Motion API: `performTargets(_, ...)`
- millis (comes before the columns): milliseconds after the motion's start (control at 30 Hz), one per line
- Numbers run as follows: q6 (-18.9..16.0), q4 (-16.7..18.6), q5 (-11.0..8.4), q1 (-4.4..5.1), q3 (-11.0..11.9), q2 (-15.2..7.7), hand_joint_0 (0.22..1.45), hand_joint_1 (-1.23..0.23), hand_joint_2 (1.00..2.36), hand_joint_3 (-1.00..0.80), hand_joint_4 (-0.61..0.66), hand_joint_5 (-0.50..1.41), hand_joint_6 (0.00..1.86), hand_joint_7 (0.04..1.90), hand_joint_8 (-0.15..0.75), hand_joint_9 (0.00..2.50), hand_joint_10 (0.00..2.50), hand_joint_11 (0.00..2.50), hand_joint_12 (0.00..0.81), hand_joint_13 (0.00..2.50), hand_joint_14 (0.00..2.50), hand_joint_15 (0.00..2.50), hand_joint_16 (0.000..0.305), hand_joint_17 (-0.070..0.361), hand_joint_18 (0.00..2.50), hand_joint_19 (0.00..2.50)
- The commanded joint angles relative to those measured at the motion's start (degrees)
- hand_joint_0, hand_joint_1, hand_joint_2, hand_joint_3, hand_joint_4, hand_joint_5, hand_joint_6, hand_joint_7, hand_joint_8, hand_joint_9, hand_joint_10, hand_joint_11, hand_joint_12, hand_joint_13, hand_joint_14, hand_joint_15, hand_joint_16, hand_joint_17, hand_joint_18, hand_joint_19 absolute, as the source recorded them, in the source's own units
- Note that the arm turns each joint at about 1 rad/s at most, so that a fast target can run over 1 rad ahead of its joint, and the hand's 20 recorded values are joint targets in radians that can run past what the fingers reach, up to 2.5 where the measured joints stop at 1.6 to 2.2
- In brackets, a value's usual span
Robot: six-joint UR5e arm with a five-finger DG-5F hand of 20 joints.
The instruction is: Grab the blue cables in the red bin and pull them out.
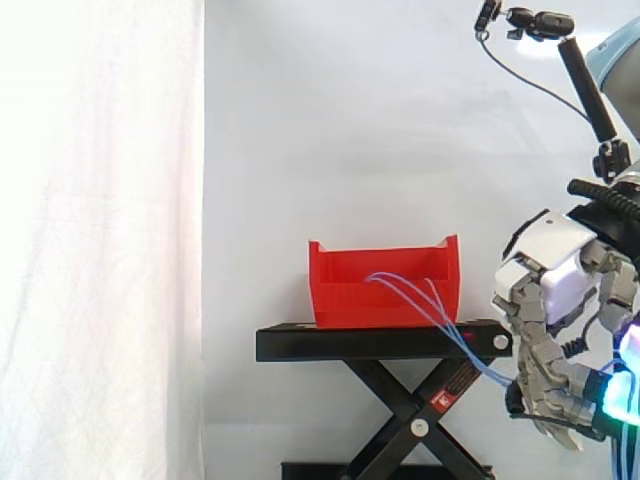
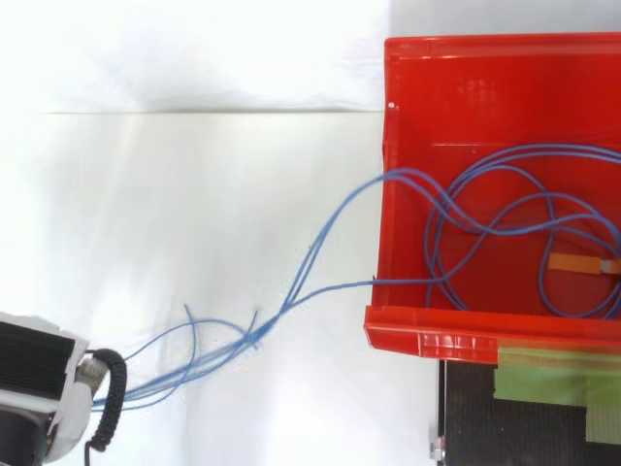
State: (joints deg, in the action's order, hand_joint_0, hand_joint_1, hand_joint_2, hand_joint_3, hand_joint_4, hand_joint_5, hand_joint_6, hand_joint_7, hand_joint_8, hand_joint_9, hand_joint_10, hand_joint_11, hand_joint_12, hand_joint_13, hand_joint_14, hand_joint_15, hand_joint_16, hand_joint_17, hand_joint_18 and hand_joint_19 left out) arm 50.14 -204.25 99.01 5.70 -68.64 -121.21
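Observation:
The red bin (image 1: 345, 295) stands on the black stand (image 1: 330, 343). Blue cables (image 1: 452, 330) rise from inside it, cross its open right side and slope down to my hand (image 1: 540, 345). The hand hangs right of the stand, about level with the bin, its fingers curled round the cable ends and its tips glowing cyan. From above, the cables (image 2: 325, 228) lie in loops on the bin's floor, pass over the bin's left wall (image 2: 384, 233) and stretch as a loose bundle toward the bottom left corner, where the hand's white and black base (image 2: 39, 388) shows.
A scissor-lift frame (image 1: 415, 420) carries the stand. Green tape (image 2: 543, 374) lies on the stand top beside the bin. An orange tag (image 2: 574, 262) sits on the cables inside the bin. A white curtain hangs behind. A small camera on a stalk (image 1: 545, 22) stands at top right.

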Motion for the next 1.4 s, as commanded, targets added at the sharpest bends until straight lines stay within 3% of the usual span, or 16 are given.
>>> performTargets(0,-17.40,-1.06,0.05,0.19,0.00,0.01,0.92,-0.75,1.00,-1.00,0.07,0.93,0.66,0.74,0.238,1.01,0.03,0.88,0.318,0.85,0.02,0.58,0.040,0.090,0.66,0.49)
performTargets(67,-18.55,-1.59,-0.04,0.36,0.17,0.01,0.92,-0.75,1.00,-1.00,0.06,0.93,0.65,0.75,0.238,1.01,0.03,0.88,0.319,0.85,0.02,0.58,0.040,0.089,0.66,0.49)
performTargets(233,-21.36,-2.90,-0.31,0.45,3.16,-0.08,0.92,-0.75,1.00,-1.00,0.07,0.93,0.64,0.75,0.239,1.01,0.03,0.88,0.315,0.86,0.02,0.58,0.040,0.090,0.67,0.48)
performTargets(433,-22.15,-5.28,0.13,0.72,3.34,0.01,0.92,-0.75,1.00,-1.00,0.06,0.93,0.64,0.74,0.236,1.02,0.03,0.88,0.316,0.87,0.02,0.59,0.040,0.090,0.67,0.49)
performTargets(500,-20.04,-5.45,0.22,0.72,5.10,-0.08,0.92,-0.75,1.00,-1.00,0.06,0.93,0.64,0.74,0.238,1.02,0.03,0.88,0.315,0.87,0.02,0.59,0.040,0.090,0.67,0.48)
performTargets(567,-15.82,-5.45,0.31,0.72,5.89,-0.08,0.92,-0.75,1.00,-1.00,0.05,0.93,0.63,0.75,0.236,1.02,0.03,0.88,0.317,0.88,0.02,0.59,0.040,0.090,0.67,0.48)
performTargets(600,-3.69,-5.10,-0.04,0.72,6.15,-0.08,0.92,-0.75,1.00,-1.00,0.06,0.93,0.63,0.75,0.235,1.03,0.03,0.88,0.314,0.89,0.02,0.60,0.040,0.090,0.67,0.48)
performTargets(633,-3.69,-5.10,-0.04,0.72,6.15,-0.08,0.92,-0.75,1.00,-1.00,0.06,0.93,0.63,0.75,0.236,1.03,0.03,0.88,0.315,0.90,0.02,0.61,0.040,0.090,0.67,0.48)
performTargets(667,-0.18,-4.84,-0.22,0.72,6.15,-0.08,0.92,-0.75,1.00,-1.00,0.06,0.93,0.63,0.74,0.238,1.03,0.03,0.89,0.316,0.90,0.02,0.61,0.040,0.090,0.68,0.48)
performTargets(733,2.55,-4.13,-0.39,0.72,6.15,-0.08,0.92,-0.75,1.00,-1.00,0.06,0.94,0.61,0.76,0.239,1.03,0.03,0.88,0.317,0.91,0.02,0.61,0.040,0.090,0.68,0.47)
performTargets(833,4.66,-2.82,-0.39,0.72,6.15,-0.08,0.92,-0.75,1.00,-1.00,0.05,0.94,0.61,0.75,0.240,1.02,0.03,0.88,0.315,0.92,0.02,0.62,0.040,0.090,0.69,0.47)
performTargets(967,11.86,0.88,-0.13,0.72,6.15,-0.08,0.92,-0.75,1.00,-1.00,0.05,0.94,0.59,0.76,0.240,1.02,0.02,0.88,0.315,0.93,0.02,0.62,0.040,0.091,0.69,0.47)
performTargets(1000,15.11,2.99,-0.22,0.72,6.24,-0.08,0.92,-0.75,1.00,-1.00,0.05,0.94,0.59,0.76,0.238,1.02,0.03,0.88,0.315,0.93,0.02,0.62,0.040,0.091,0.69,0.47)
performTargets(1167,18.10,5.71,-0.39,0.72,6.24,0.01,0.92,-0.75,1.00,-1.00,0.05,0.94,0.58,0.77,0.240,1.02,0.03,0.88,0.317,0.93,0.02,0.63,0.041,0.092,0.70,0.47)
performTargets(1367,15.03,5.53,-0.48,0.72,8.17,-0.08,0.92,-0.75,1.00,-1.00,0.04,0.94,0.55,0.77,0.240,1.02,0.03,0.88,0.316,0.93,0.02,0.63,0.041,0.092,0.70,0.48)
